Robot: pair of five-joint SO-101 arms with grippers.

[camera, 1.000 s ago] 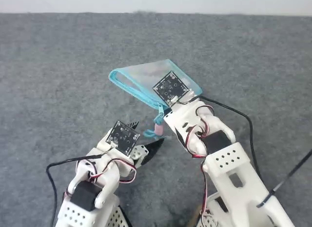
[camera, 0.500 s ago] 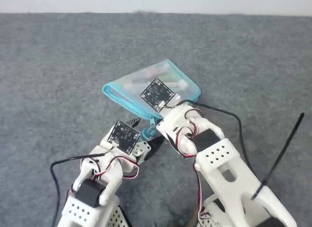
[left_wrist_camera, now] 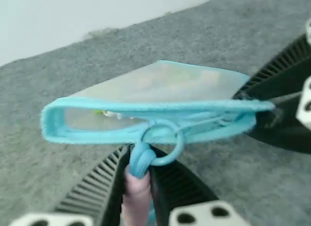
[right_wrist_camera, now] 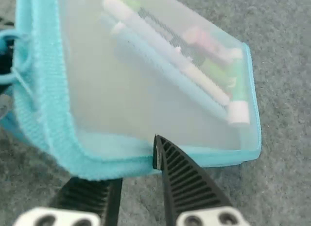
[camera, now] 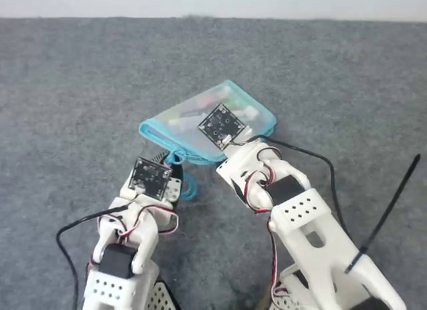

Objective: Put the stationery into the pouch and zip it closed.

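Note:
A translucent pouch (camera: 190, 113) with a teal zip edge lies on the grey carpet, held up slightly between the two arms. Several pens and markers (right_wrist_camera: 167, 58) lie inside it. My left gripper (left_wrist_camera: 138, 170) is shut on the zipper pull (left_wrist_camera: 142, 155), a teal cord with a ring and a pink tab, near the middle of the zip. In the high view the left gripper (camera: 175, 162) sits at the pouch's near edge. My right gripper (right_wrist_camera: 133, 160) is shut on the pouch's teal corner seam, one ribbed finger (right_wrist_camera: 182, 180) on top.
Grey carpet (camera: 80, 90) spreads on all sides, with a pale wall along the far edge. A loose teal cord loop (camera: 189, 188) hangs between the arms. Black cables trail beside the right arm (camera: 293, 210).
My left gripper has moved left and closed on the zipper pull. The pouch has shifted a little left.

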